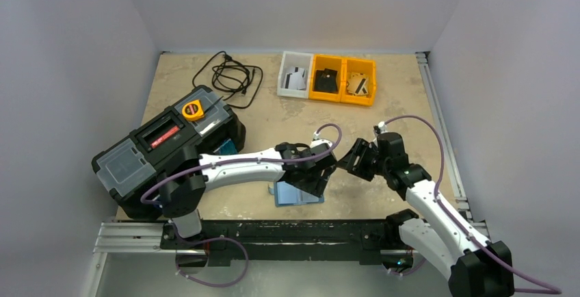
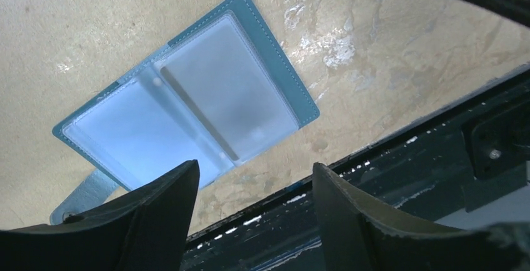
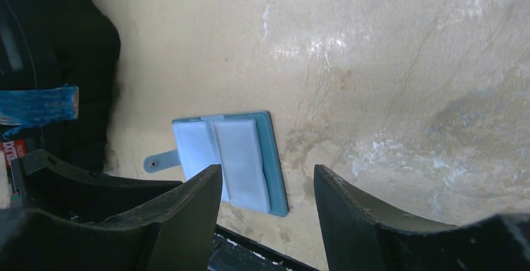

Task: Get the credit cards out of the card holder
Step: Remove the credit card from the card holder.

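Observation:
The card holder (image 1: pixel 299 195) lies open on the table near the front edge, teal outside and light blue inside. Its clear pockets look empty in the left wrist view (image 2: pixel 206 96) and the right wrist view (image 3: pixel 240 158). My left gripper (image 1: pixel 316 179) hovers just above its right part, open and empty (image 2: pixel 253 168). My right gripper (image 1: pixel 351 161) is to the right of it, open and empty (image 3: pixel 265 171). A pale card with a black stripe (image 1: pixel 295 78), a black card (image 1: pixel 327 80) and a tan card (image 1: pixel 358 85) lie in the bins at the back.
A white bin (image 1: pixel 285 71) and two yellow bins (image 1: pixel 344 95) stand at the back. A large black toolbox (image 1: pixel 164 148) with a yellow tape measure (image 1: pixel 193 110) sits at the left. A black cable (image 1: pixel 229 74) lies behind it. A black rail (image 1: pixel 287 232) runs along the front edge.

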You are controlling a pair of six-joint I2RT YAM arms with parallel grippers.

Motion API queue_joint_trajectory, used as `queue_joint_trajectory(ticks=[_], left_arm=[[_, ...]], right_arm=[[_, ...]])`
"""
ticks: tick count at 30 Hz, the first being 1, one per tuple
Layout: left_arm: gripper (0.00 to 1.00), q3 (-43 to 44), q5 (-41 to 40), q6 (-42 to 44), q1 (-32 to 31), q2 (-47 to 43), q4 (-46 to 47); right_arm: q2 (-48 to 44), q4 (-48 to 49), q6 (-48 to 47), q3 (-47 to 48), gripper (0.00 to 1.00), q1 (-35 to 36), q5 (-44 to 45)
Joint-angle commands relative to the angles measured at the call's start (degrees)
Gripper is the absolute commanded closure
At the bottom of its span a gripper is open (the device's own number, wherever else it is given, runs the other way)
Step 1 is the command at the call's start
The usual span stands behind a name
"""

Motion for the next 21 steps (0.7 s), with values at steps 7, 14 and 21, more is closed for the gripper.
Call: queue_joint_trajectory(ticks=[7, 14, 21], left_arm=[[0.46, 7.3, -6.7, 3.4, -2.5, 8.6, -3.3], [0.51, 7.6, -6.7, 3.8, -2.9, 12.5, -2.4], [0.59, 7.8, -7.9, 3.3, -3.0, 15.5, -2.8]], right_arm=[[-2.5, -1.9, 0.3, -3.3, 0.45, 0.0, 1.7], [-1.6, -1.3, -0.1, -3.4, 0.45, 0.0, 1.8], [-1.2, -0.5, 0.0, -4.0, 0.45, 0.0, 1.5]])
